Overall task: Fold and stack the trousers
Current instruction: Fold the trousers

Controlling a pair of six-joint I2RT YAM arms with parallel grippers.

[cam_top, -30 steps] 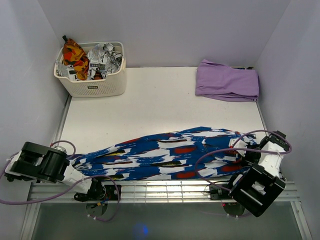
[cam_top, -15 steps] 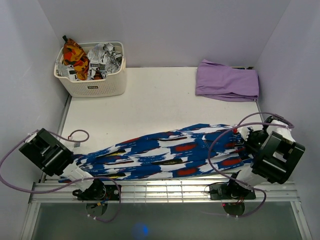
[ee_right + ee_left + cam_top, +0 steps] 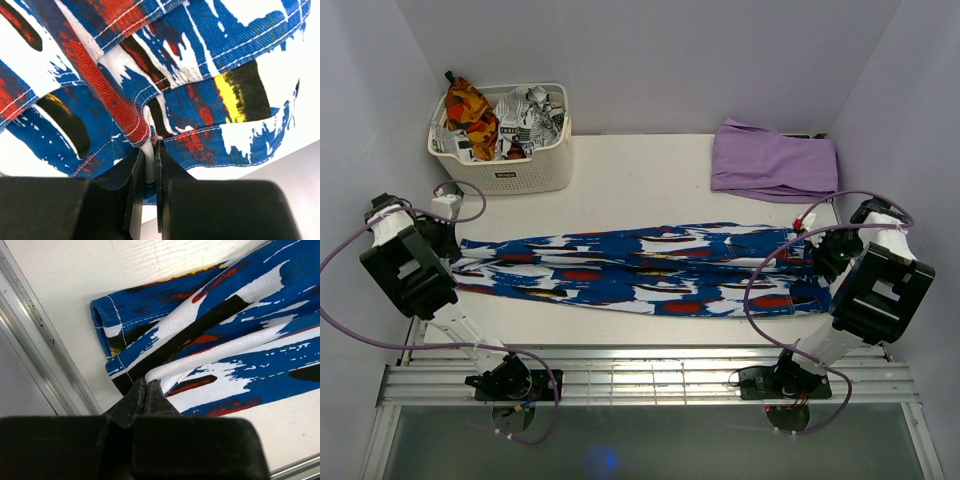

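The trousers [image 3: 640,270], bright blue with white, red and black streaks, lie stretched straight across the middle of the table, left to right. My left gripper [image 3: 455,258] is at their left end, the leg hems, and my right gripper [image 3: 820,262] at their right end, the waist. In the left wrist view the left gripper [image 3: 145,385] is shut, with a white fold of the trousers [image 3: 225,315] pinched at its tips. The right gripper [image 3: 150,150] is shut on a bunched fold of the trousers [image 3: 190,60], white cloth showing between its jaws.
A cream basket [image 3: 505,170] holding orange-red and black-and-white printed clothes stands at the back left. A folded lilac garment [image 3: 775,160] lies at the back right. A metal rail [image 3: 640,375] runs along the near edge. Walls close in on both sides.
Both arms have swung away from the near edge toward the table's middle, carrying the trousers. The cloth has gone from a slanted, sagging band to a straight, taut one.
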